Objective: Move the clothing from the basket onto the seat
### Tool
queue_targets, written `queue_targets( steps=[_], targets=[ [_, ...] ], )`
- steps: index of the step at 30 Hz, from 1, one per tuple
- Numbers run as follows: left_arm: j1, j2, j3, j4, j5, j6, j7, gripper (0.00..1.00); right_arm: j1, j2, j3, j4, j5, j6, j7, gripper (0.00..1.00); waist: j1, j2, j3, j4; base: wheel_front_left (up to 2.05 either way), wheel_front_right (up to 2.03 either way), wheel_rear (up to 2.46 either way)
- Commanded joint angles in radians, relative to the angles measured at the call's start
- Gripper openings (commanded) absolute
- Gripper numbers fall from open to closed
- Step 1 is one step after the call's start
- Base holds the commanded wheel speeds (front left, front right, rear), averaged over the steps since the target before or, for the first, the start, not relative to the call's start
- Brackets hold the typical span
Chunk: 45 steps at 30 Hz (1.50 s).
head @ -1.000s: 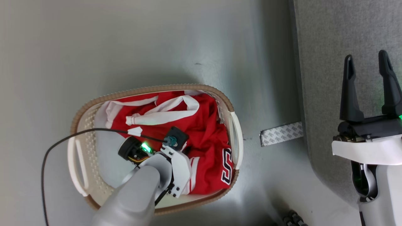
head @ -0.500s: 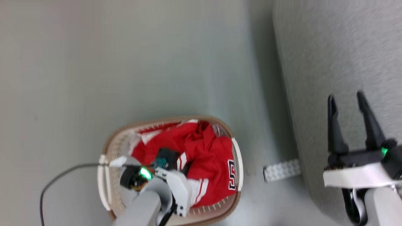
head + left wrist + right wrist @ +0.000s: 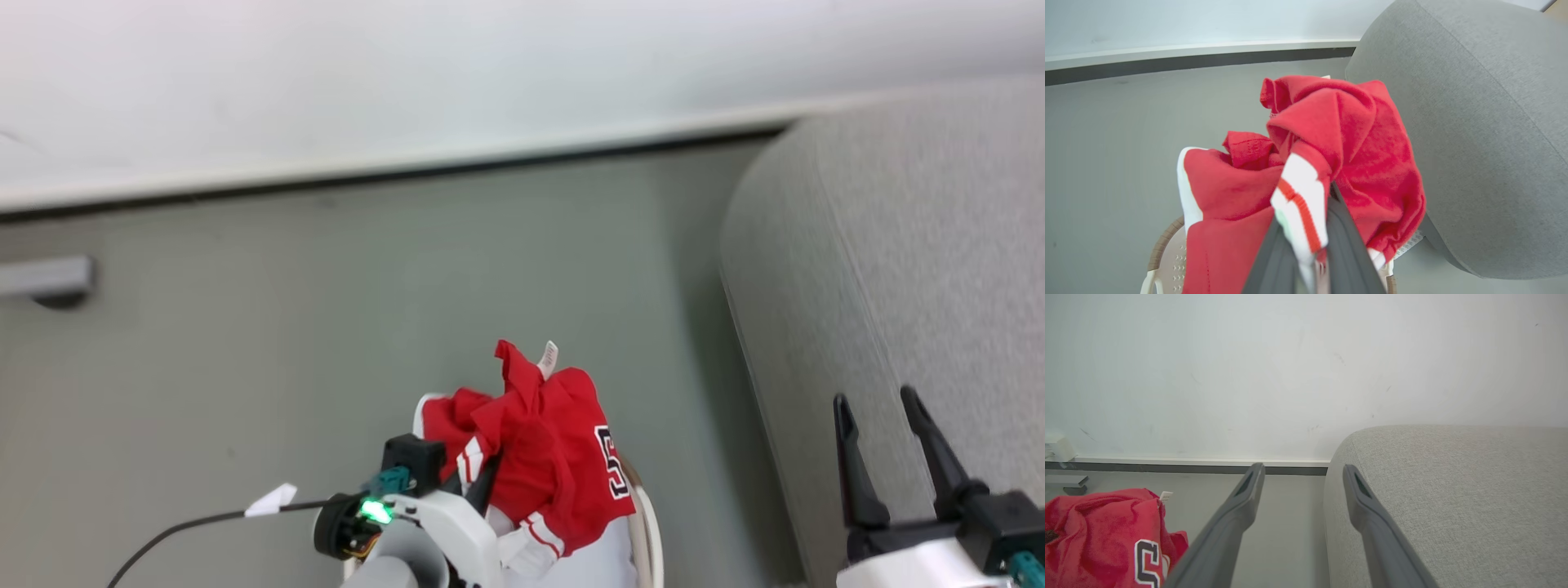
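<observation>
Clothing [image 3: 555,457], red with white stripes, hangs bunched from my left pincer [image 3: 1310,245], which is clamped on the fabric and held up over the basket [image 3: 1163,249]. To the right, my right pincer [image 3: 873,400] points away, spread wide and empty, above the seat [image 3: 914,269].

A plain, sparsely furnished indoor room, home-like: a bare white wall [image 3: 1290,375], a dark skirting strip [image 3: 408,167] at its foot, a smooth grey-green floor [image 3: 326,310], a grey upholstered seat [image 3: 898,245], and a basket [image 3: 1161,250] of red clothing [image 3: 555,441] standing on the floor near it.
</observation>
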State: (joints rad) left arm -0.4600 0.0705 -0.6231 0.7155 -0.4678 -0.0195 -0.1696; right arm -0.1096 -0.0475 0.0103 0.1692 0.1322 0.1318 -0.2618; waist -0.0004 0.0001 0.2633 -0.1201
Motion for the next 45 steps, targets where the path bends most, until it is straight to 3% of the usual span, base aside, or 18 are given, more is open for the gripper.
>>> queue_targets(
  steps=[1,14,26,34,40,45],
  targets=[
    [0.026,0.013,0.005,-0.032,-0.018,0.007,0.006,0.00,0.026,-0.002,-0.004,0.007,-0.003,-0.002,-0.001,1.00,0.0004,-0.0001,-0.098,0.058,0.00,0.00,0.00],
    [0.180,0.111,0.034,-0.414,-0.051,0.103,0.127,0.00,0.146,-0.002,0.001,0.033,0.007,-0.002,-0.001,1.00,0.0004,-0.0001,-0.258,0.076,0.00,0.00,0.00],
    [0.256,0.194,0.067,-0.639,-0.062,0.179,0.209,0.00,0.180,-0.002,0.014,-0.002,-0.016,-0.002,-0.001,1.00,0.0004,-0.0001,-0.290,0.042,0.00,0.00,0.00],
    [0.279,0.214,0.069,-0.690,-0.062,0.198,0.226,0.00,0.197,-0.111,0.183,-0.073,0.025,-0.002,-0.001,1.00,0.0004,-0.0001,-0.301,0.023,0.00,0.00,0.00],
    [0.275,0.211,0.055,-0.709,-0.058,0.198,0.230,0.00,0.147,-0.252,0.393,-0.151,0.105,-0.002,0.052,1.00,0.0004,-0.0001,-0.296,0.013,0.00,0.00,0.00],
    [0.259,0.203,0.046,-0.710,-0.055,0.197,0.233,0.00,0.060,-0.297,0.549,-0.176,0.188,-0.002,0.095,1.00,0.0004,-0.0001,-0.285,0.009,0.00,0.00,0.00]
  ],
)
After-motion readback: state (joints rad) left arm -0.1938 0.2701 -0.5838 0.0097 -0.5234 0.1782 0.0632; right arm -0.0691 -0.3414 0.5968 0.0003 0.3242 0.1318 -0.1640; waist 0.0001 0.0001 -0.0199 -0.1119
